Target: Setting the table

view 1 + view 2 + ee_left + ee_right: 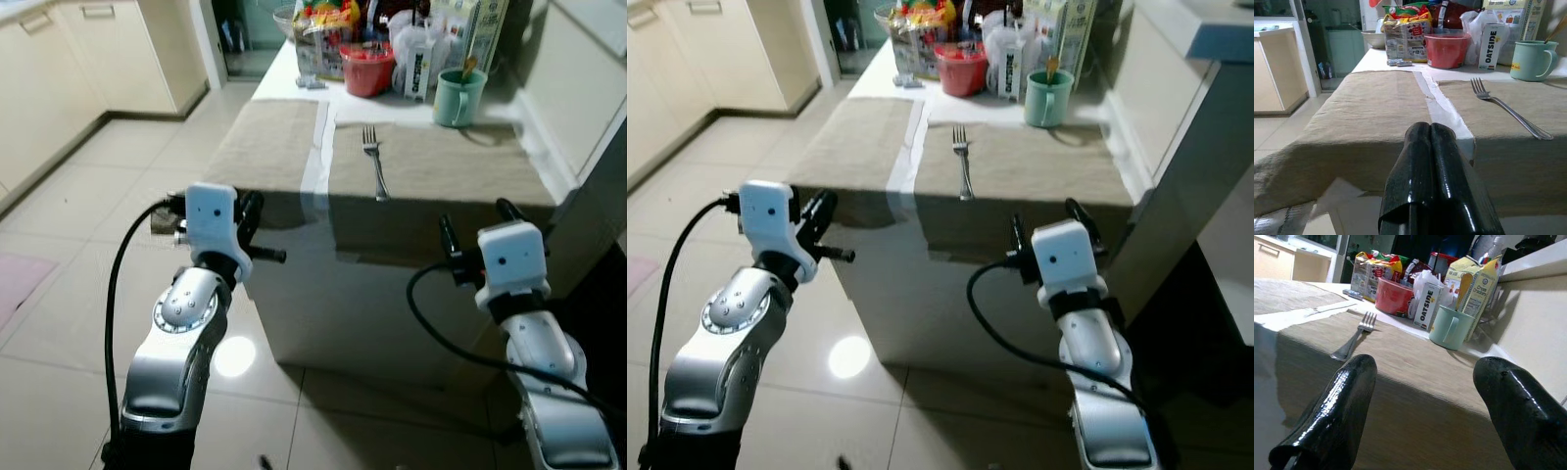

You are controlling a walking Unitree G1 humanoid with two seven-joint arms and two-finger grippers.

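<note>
A white table (294, 69) stands ahead of the robot on a pale tiled floor (98, 196), with cream cabinets (59, 78) along the robot's left. Two tan placemats lie side by side over the near edge: the left mat (269, 137) is bare, and the right mat (441, 166) carries a fork (374, 162). The fork lies flat near that mat's left side, tines pointing away from the robot and handle end close to the table's front edge.

Both arms are raised in front of the table, short of its edge. The left gripper (1432, 142) has its fingers pressed together and empty, aimed at the strip of white between the two mats; the fork lies ahead of it and off to its right. The right gripper (1425, 377) has its fingers spread wide and empty, facing the right mat's front edge, with the fork ahead and toward its left finger, well apart from both.

At the far end stand a mint mug (458, 96), a red bowl (367, 69), an oat carton (417, 70) and snack packets (318, 34).
</note>
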